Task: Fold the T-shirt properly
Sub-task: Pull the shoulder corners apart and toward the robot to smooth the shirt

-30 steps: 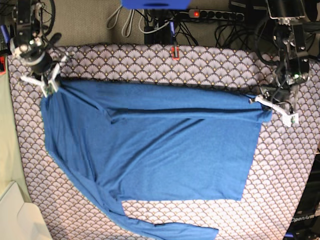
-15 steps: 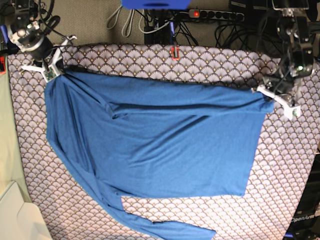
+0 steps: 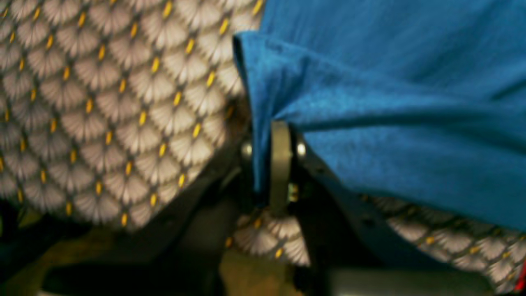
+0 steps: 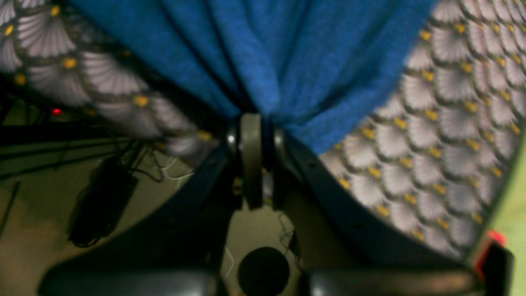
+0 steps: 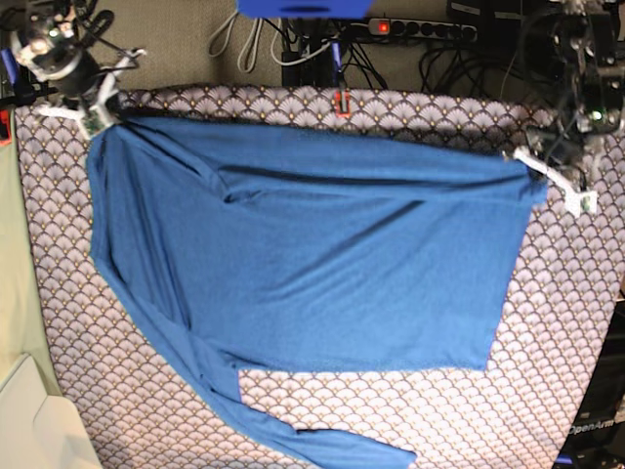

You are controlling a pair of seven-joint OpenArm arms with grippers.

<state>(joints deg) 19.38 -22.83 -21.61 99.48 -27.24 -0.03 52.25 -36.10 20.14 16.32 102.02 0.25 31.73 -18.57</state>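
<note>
The blue T-shirt (image 5: pixel 322 264) lies spread over the scallop-patterned tablecloth (image 5: pixel 547 322), one long sleeve trailing toward the near edge. My left gripper (image 5: pixel 547 178) is shut on the shirt's far right corner; in the left wrist view the fabric (image 3: pixel 370 102) bunches between the fingers (image 3: pixel 280 164). My right gripper (image 5: pixel 93 115) is shut on the far left corner, and in the right wrist view the cloth (image 4: pixel 279 53) gathers into folds at the fingers (image 4: pixel 251 156). The far edge of the shirt is stretched between both grippers, slightly raised.
A small red item (image 5: pixel 342 102) sits at the table's far edge. Cables and a power strip (image 5: pixel 420 29) lie on the floor behind. A pale box (image 5: pixel 34 430) stands at the near left corner.
Both grippers have drawn the shirt's far edge toward the back of the table. The body of the shirt has slid along and its earlier fold is still there.
</note>
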